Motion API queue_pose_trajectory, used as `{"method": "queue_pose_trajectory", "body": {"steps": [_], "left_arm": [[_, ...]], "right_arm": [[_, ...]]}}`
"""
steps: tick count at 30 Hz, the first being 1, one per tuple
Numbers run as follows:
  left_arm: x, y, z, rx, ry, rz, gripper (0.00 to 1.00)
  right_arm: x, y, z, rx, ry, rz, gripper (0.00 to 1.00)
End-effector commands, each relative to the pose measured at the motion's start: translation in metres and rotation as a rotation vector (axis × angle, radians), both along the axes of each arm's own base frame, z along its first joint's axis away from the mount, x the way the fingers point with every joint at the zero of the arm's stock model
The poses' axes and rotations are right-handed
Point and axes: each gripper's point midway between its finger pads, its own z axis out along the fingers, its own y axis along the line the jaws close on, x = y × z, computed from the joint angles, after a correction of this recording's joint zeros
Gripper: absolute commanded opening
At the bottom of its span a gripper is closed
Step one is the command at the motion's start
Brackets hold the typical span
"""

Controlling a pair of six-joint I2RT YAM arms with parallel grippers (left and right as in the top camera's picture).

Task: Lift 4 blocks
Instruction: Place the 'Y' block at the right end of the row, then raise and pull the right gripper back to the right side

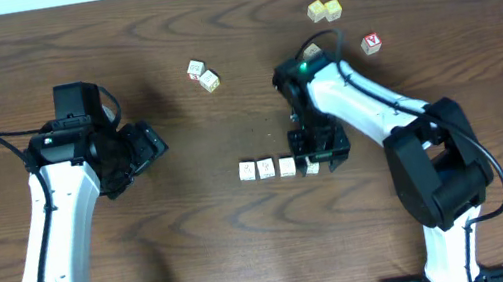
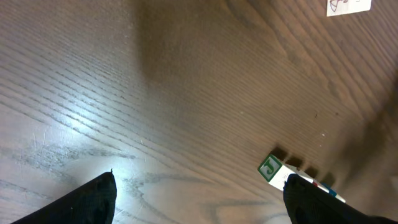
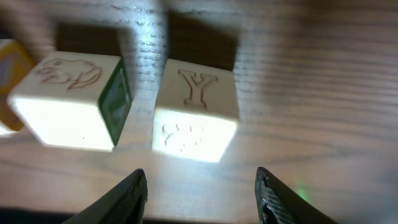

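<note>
Dark brown wood makes up the table (image 1: pixel 251 263). Closest to the near edge, about in the middle of the table, four blocks (image 1: pixel 266 168) lie in a neat row that runs from left to right. They are small and pale, and all of them sit flat on the wood.

The right gripper (image 1: pixel 319 153) is low over the right end of the row. Its fingers (image 3: pixel 127 193) are spread apart and hold nothing. Just past the fingertips sits a block with a Y (image 3: pixel 196 112) on its side. Beside it is a block with a green side (image 3: pixel 71 102).

Farther back, toward the left edge, the left gripper (image 1: pixel 146 145) hangs over bare wood with its jaws wide apart and nothing in them.

Nearer the far edge sit two pale cubes (image 1: pixel 196 69), close together. To their right is a cube with a red letter (image 1: pixel 372 43). Closest to the far edge are two yellow cubes (image 1: pixel 317 11).
</note>
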Motion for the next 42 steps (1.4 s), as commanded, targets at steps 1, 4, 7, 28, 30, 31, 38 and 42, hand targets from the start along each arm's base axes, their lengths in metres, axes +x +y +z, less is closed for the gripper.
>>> {"method": "queue_pose_trajectory", "body": {"steps": [1,4,7,28,30,31,38,42], "left_arm": [[-0.002,0.001,-0.001,0.002,0.007,0.005,0.86],[-0.002,0.001,-0.001,0.002,0.007,0.005,0.86],[-0.002,0.001,-0.001,0.002,0.007,0.005,0.86],[-0.002,0.001,-0.001,0.002,0.007,0.005,0.86],[-0.002,0.001,-0.001,0.002,0.007,0.005,0.86],[-0.002,0.001,-0.001,0.002,0.007,0.005,0.86],[-0.002,0.001,-0.001,0.002,0.007,0.005,0.86],[-0.002,0.001,-0.001,0.002,0.007,0.005,0.86]], "right_arm": [[0.024,-0.004,0.022,0.036,-0.053,0.011,0.54],[0.039,-0.020,0.038,-0.023,-0.094,-0.005,0.45],[0.056,-0.039,0.058,-0.088,-0.177,-0.054,0.47],[0.078,-0.137,0.056,-0.206,-0.408,-0.297,0.99],[0.071,-0.133,0.043,-0.172,-0.377,-0.309,0.99],[0.068,-0.131,0.039,-0.155,-0.361,-0.312,0.99],[0.044,-0.104,0.037,0.005,-0.237,-0.269,0.97],[0.030,-0.100,0.042,0.031,-0.183,-0.260,0.91]]}}
